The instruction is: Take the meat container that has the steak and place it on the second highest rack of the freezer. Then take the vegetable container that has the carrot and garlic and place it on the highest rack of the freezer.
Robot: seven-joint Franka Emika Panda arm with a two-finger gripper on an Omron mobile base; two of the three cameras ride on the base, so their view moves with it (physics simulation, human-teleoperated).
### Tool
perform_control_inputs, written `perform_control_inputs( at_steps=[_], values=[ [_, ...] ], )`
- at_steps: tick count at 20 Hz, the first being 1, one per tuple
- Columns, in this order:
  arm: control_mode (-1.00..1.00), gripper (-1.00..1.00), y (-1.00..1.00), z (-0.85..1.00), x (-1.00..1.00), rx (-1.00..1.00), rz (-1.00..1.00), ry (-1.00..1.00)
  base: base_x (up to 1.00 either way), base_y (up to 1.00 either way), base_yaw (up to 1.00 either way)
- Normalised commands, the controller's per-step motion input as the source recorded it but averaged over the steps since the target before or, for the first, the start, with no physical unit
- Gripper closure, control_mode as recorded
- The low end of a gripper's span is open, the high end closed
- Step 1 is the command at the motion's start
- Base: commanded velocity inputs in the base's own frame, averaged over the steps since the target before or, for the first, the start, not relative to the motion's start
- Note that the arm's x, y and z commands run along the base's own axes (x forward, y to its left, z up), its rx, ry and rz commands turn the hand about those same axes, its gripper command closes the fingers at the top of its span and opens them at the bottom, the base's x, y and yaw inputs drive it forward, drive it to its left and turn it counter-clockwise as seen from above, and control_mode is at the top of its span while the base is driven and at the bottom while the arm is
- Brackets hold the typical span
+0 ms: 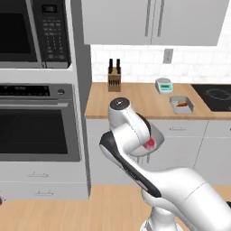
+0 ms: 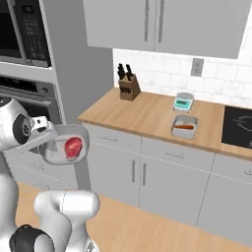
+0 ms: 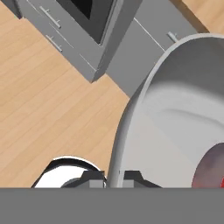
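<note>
My gripper (image 3: 113, 178) is shut on the rim of the round grey meat container (image 3: 175, 113), which tilts in mid-air in front of the base cabinets. The red steak (image 2: 74, 146) lies inside it. In the right base view the gripper (image 2: 48, 135) holds the container (image 2: 63, 153) at its left edge. In the left base view the container (image 1: 156, 133) and steak (image 1: 149, 144) peek out from behind my arm. The vegetable container (image 1: 182, 104) sits on the counter with the orange carrot (image 2: 184, 127) in it; the garlic is too small to make out. The freezer is out of view.
A knife block (image 2: 129, 88) and a small kitchen scale (image 2: 183, 102) stand at the back of the wooden counter (image 2: 147, 115). A black cooktop (image 1: 216, 97) lies at its right end. The wall ovens (image 1: 36, 122) stand to the left. Wooden floor (image 3: 43, 109) stretches below.
</note>
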Motion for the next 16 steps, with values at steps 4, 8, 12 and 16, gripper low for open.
perform_control_inputs(
  at_steps=[4,8,12,16],
  values=[
    [1.0,1.0,0.0,0.0,0.0,0.0,0.0,0.0,-1.0,0.0,0.28],
    [1.0,1.0,0.0,0.0,0.0,0.0,0.0,0.0,-0.46,0.37,0.51],
    [1.0,1.0,0.0,0.0,0.0,0.0,0.0,0.0,-0.1,0.5,0.63],
    [1.0,1.0,0.0,0.0,0.0,0.0,0.0,0.0,0.08,0.38,0.52]
  ],
)
